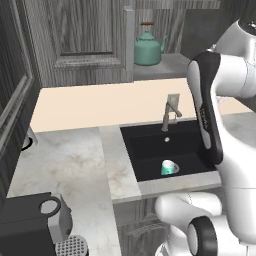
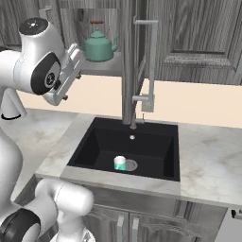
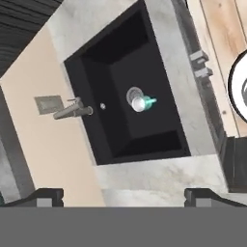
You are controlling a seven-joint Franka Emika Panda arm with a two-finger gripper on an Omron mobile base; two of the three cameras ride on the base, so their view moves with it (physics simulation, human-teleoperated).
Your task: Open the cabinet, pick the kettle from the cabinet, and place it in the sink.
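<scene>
- The gripper (image 3: 123,195) is seen spread wide in the hand view, its two dark tips far apart at the bottom edge, and nothing is held between them.
- The hand is pointed down over the sink (image 3: 166,147), well apart from the kettle (image 1: 148,48), so the pick has evidently not been started.
- The teal kettle (image 2: 98,47) is found standing upright on a grey shelf inside the cabinet (image 1: 82,35), above and behind the counter (image 1: 100,105); the opening in front of it appears to be clear.
- A risk is posed by the cabinet door's edge with its pale bar handle (image 1: 129,37), which stands just beside the kettle: it could be clipped by the forearm if the reach is made from the left.
- The faucet (image 2: 142,71) stands low at the back of the sink, below the shelf in the right base view; it could be struck by an elbow on the way up, or by the kettle on the way down.
- A small teal cup (image 1: 169,167) is seen lying in the basin near the drain (image 2: 131,165); if the kettle is lowered onto it, a tilted or toppled landing is likely.
- The kettle's thin handle (image 2: 97,22) and rounded body may be gripped poorly, and a slip over the counter could follow.
</scene>
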